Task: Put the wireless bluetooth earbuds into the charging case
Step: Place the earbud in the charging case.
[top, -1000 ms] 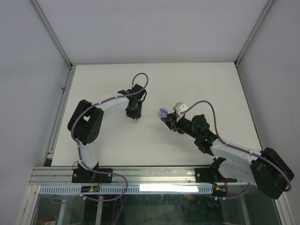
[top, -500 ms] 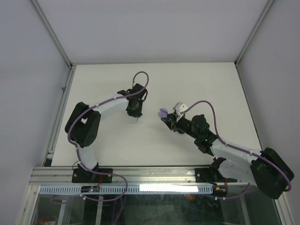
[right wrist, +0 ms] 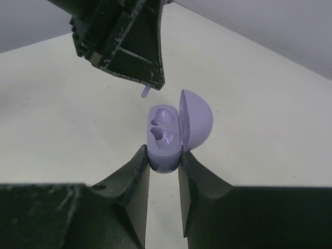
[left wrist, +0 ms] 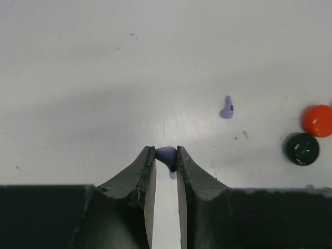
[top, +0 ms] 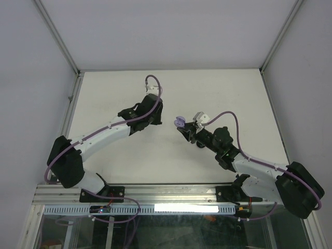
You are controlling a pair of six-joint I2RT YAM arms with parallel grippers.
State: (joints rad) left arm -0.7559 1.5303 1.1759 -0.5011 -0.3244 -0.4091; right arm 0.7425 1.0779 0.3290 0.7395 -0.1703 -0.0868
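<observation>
A pale purple earbud point(left wrist: 167, 155) is pinched between the tips of my left gripper point(left wrist: 166, 151), which is shut on it. In the right wrist view its stem point(right wrist: 147, 92) pokes out below the left fingers point(right wrist: 129, 46), just up and left of the charging case point(right wrist: 165, 139). My right gripper point(right wrist: 164, 155) is shut on the case's base. The case's lid point(right wrist: 197, 120) stands open and both sockets look empty. From above, the left gripper point(top: 156, 121) is close to the left of the case point(top: 179, 123). A second purple earbud point(left wrist: 226, 108) lies on the table.
A red round disc point(left wrist: 317, 120) and a dark round disc point(left wrist: 301, 149) lie on the white table point(top: 124, 83) to the right in the left wrist view. Walls and metal rails point(top: 70, 104) border the table.
The left gripper has closed on the purple earbud. The left arm has stretched out, carrying it right towards the case. The right arm has barely moved.
</observation>
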